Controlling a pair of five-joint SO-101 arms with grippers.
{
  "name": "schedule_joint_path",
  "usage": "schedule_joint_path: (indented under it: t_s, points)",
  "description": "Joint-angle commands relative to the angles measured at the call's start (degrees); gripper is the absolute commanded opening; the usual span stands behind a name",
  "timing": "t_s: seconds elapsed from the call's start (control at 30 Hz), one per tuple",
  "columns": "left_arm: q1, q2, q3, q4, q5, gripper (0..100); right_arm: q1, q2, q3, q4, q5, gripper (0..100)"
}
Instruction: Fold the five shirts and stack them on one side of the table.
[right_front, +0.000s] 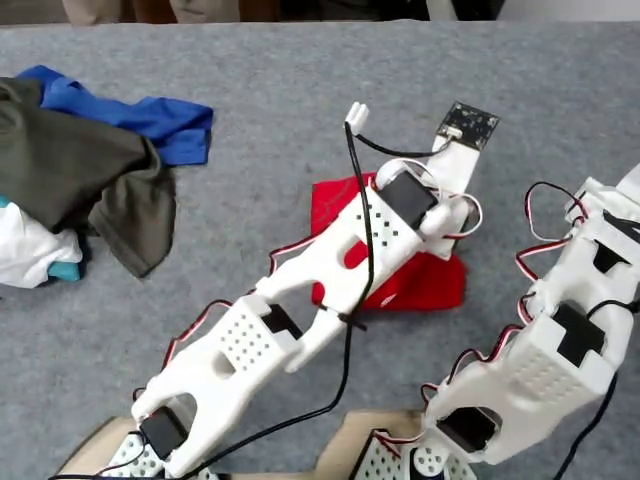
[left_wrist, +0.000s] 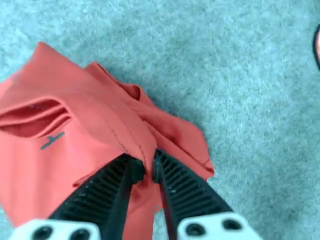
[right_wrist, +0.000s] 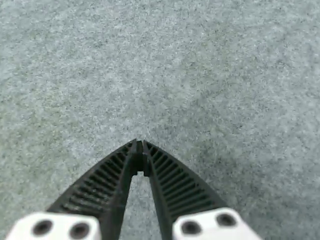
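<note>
A red shirt (right_front: 420, 280) lies bunched in the middle of the grey table, partly under the left arm. My left gripper (left_wrist: 148, 169) is shut on a raised fold of this red shirt (left_wrist: 75, 135), pinching the cloth between its black fingertips. My right gripper (right_wrist: 140, 155) hangs shut over bare grey felt with nothing in it; its arm (right_front: 560, 350) stands at the right edge of the table. A pile of other shirts sits at the far left: an olive one (right_front: 80, 170), a blue one (right_front: 150, 120) and a white one (right_front: 30, 250).
The grey felt table (right_front: 300, 80) stretches open behind the red shirt and between it and the pile. Both arm bases stand at the near edge.
</note>
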Motion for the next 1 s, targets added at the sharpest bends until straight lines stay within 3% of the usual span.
schedule_joint_path:
  t_s: [0.0, 0.17, 0.33, 0.57, 0.97]
  points:
    - [0.79, -0.92, -3.52, 2.02, 0.62, 17, -0.31, -0.22, -3.47, -1.23, -0.35, 0.5]
    - [-1.41, -1.01, -4.84, 2.46, 6.59, 24, -0.66, -0.22, -3.47, -1.23, -0.26, 0.5]
    - [-6.77, -0.66, -13.71, 7.82, 6.59, 24, -0.66, -0.22, -3.47, -1.23, -0.26, 0.5]
    - [-17.76, 1.01, -11.87, 7.65, 6.77, 2, -0.66, -0.22, -3.47, -1.23, -0.26, 0.5]
    - [-20.57, 17.45, -9.76, 0.97, 8.18, 3, -1.63, -0.31, -3.30, -1.14, -0.26, 0.5]
